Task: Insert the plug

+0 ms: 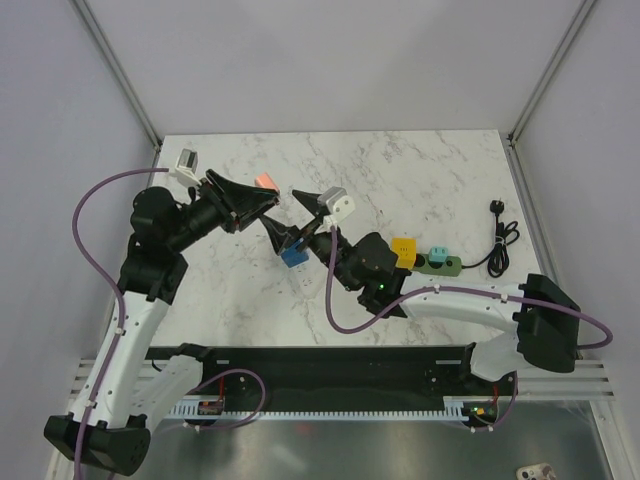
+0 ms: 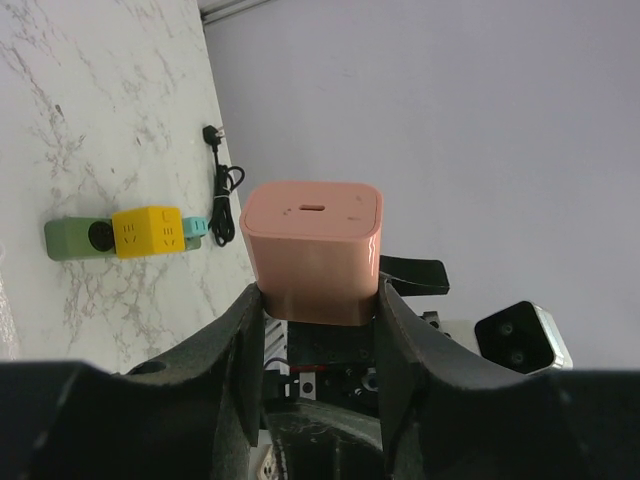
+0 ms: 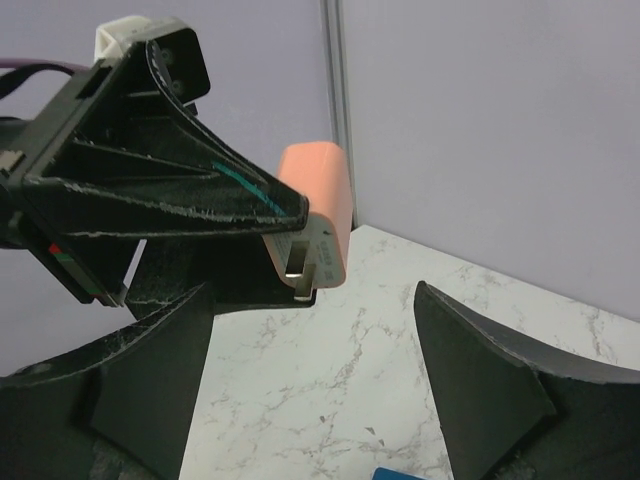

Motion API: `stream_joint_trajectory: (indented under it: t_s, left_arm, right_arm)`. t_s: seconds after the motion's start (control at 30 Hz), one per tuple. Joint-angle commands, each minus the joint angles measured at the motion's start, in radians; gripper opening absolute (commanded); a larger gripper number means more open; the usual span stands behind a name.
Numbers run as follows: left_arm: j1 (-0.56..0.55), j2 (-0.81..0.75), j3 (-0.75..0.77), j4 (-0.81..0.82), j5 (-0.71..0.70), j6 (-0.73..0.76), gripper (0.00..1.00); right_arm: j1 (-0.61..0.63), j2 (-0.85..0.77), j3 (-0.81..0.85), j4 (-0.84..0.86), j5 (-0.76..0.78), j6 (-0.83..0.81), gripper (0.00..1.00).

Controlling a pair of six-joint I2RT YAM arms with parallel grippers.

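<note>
While the left gripper point(image 2: 318, 300) is clamping a salmon pronged block point(image 2: 312, 245) before the wide-open, empty jaws of the right gripper point(image 3: 312, 340), the yellow plug point(image 1: 404, 251) is sitting on the green socket strip point(image 1: 450, 265), nearer the right arm and behind its fingers.

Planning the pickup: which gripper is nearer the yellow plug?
Right. The right gripper hangs open left of the yellow plug, near the blue cube; the left gripper is farther left, shut on a pink block.

Bright, even light; soft shadows
</note>
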Motion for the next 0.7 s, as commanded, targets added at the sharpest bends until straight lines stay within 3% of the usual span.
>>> stream_joint_trajectory:
  t_s: [0.0, 0.37, 0.53, 0.57, 0.67]
  left_arm:
    - [-0.006, 0.005, 0.002, 0.019, 0.012, 0.026, 0.02]
    - [-0.020, -0.014, -0.013, 0.023, 0.026, 0.001, 0.02]
    - [-0.020, -0.026, -0.041, 0.023, 0.052, -0.014, 0.02]
    - [-0.020, -0.031, -0.044, 0.023, 0.052, -0.014, 0.02]
    - [-0.018, -0.029, -0.033, 0.026, 0.054, 0.001, 0.02]
  right_arm:
    - [-0.003, -0.059, 0.005, 0.018, 0.000, -0.035, 0.88]
    - [-0.003, 0.030, 0.093, -0.001, 0.016, -0.095, 0.82]
    - [-0.003, 0.048, 0.124, 0.013, 0.016, -0.118, 0.73]
    - [-0.003, 0.051, 0.130, 0.013, 0.019, -0.121, 0.69]
    - [-0.005, 0.061, 0.131, 0.019, 0.022, -0.124, 0.32]
